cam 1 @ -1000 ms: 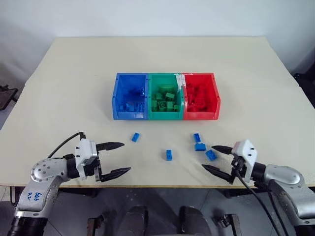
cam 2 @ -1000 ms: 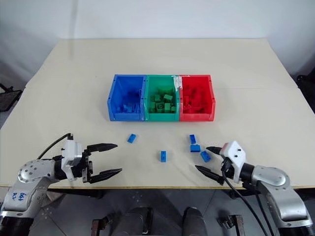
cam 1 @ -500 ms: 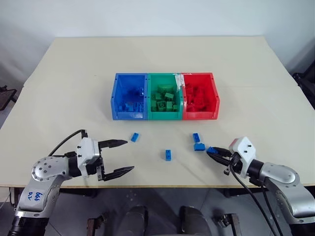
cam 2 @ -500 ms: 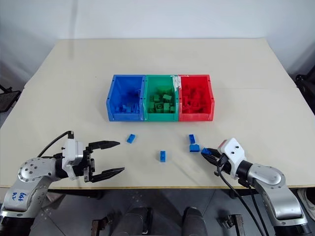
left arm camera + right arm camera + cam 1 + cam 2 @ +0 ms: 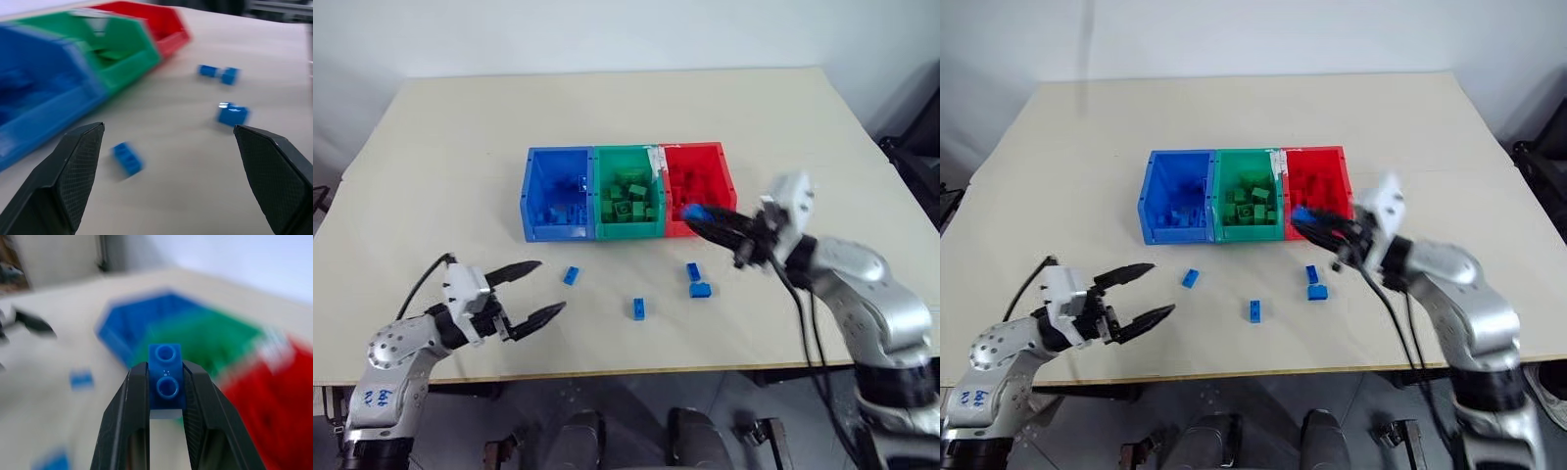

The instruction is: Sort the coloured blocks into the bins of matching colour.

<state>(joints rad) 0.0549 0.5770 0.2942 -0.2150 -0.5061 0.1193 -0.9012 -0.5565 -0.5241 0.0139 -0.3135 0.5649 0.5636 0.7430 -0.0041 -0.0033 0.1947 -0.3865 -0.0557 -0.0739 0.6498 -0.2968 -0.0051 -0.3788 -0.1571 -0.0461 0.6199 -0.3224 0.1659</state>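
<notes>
Three bins stand in a row mid-table: blue, green and red. My right gripper is shut on a small blue block, held in the air in front of the red bin's near left corner, pointing toward the green and blue bins. Several more blue blocks lie on the table before the bins: one near the blue bin, one in the middle, and a pair below the red bin. My left gripper is open and empty, low at the front left.
The blue bin holds several blue bricks, the green bin green bricks and the red bin red bricks. The cream table has wide bare areas to both sides and behind the bins. Its front edge runs just under my left gripper.
My right gripper closed on a blue block at the front right, then lifted it up and left to the red bin's front. My left gripper shifted slightly. The camera view has shifted too.
</notes>
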